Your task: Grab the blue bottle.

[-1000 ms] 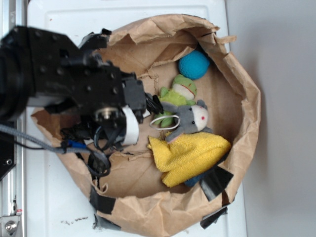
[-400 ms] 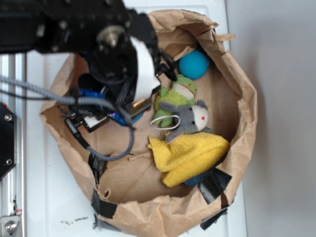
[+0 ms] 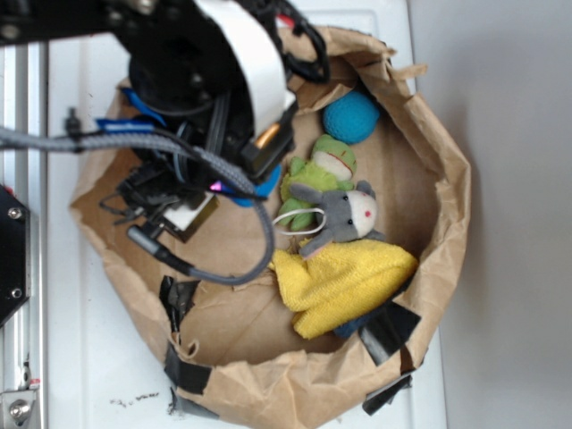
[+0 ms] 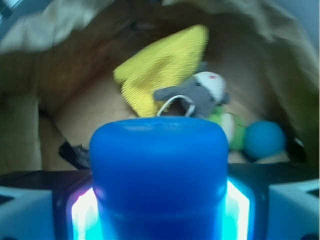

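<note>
One blue bottle [image 4: 158, 175] was seen clamped between the jaws, filling the wrist view | bottle was held over the paper bag [image 3: 429, 116], left of the green plush [image 3: 323, 170] | grey plush [image 3: 344, 217], yellow cloth [image 3: 344, 281] and teal ball [image 3: 350, 117] were seen inside the bag

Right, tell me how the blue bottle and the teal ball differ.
The blue bottle is a deep, bright blue; the teal ball is a greener blue. The bottle sits between the end effector fingers, while the ball lies loose by the paper bag wall. The bottle's end looks broad and flat-topped; the ball is round. Both are blue.
</note>
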